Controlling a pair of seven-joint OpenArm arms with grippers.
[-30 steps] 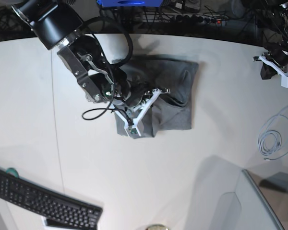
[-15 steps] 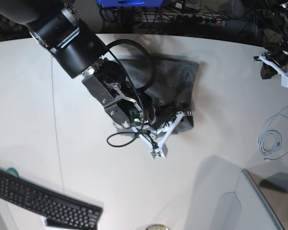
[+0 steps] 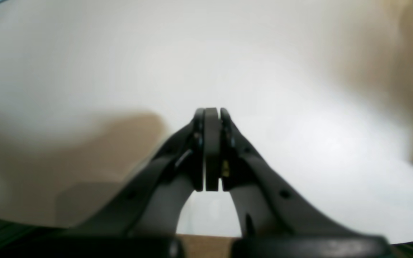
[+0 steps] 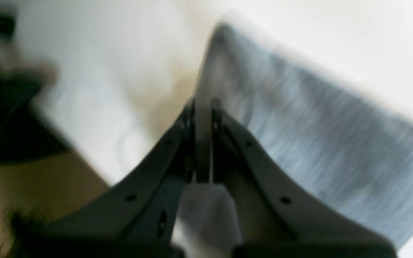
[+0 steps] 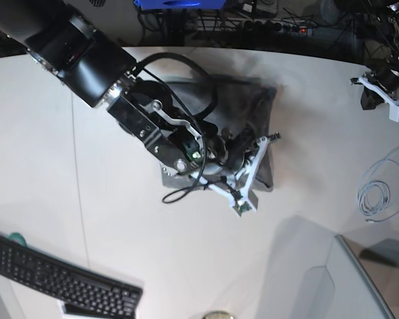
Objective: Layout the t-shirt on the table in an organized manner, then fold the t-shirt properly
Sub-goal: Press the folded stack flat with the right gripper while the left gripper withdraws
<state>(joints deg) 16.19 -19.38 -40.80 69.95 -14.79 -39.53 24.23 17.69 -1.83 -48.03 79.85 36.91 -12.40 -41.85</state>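
Right tool (image 5: 247, 189), carried by the big black arm on the base view's left, has swept across the t-shirt (image 5: 249, 106) over the last second: a second ago it sat over the garment's near-left corner, half a second ago near the middle of the near edge, and now it reaches nearly to the near-right corner, with the cloth's near edge looking dragged and bunched along with it. Its jaws are pressed together; the right wrist view shows grey fabric (image 4: 321, 143) streaked with motion blur just beyond and to one side of the tips, and a pale strip between the jaws that I cannot identify, so whether it pinches cloth or merely pushes it cannot be told. I judge this to be a smoothing or dragging stroke in the laying-out stage, not yet a fold, since the shirt is a rumpled block rather than a spread shape. Most of the garment lies behind and beneath this tool and its arm, on the table (image 5: 40, 153). Left tool (image 3: 212, 143), unmoved and well apart at the far right, is closed on nothing over bare table, far from the shirt.
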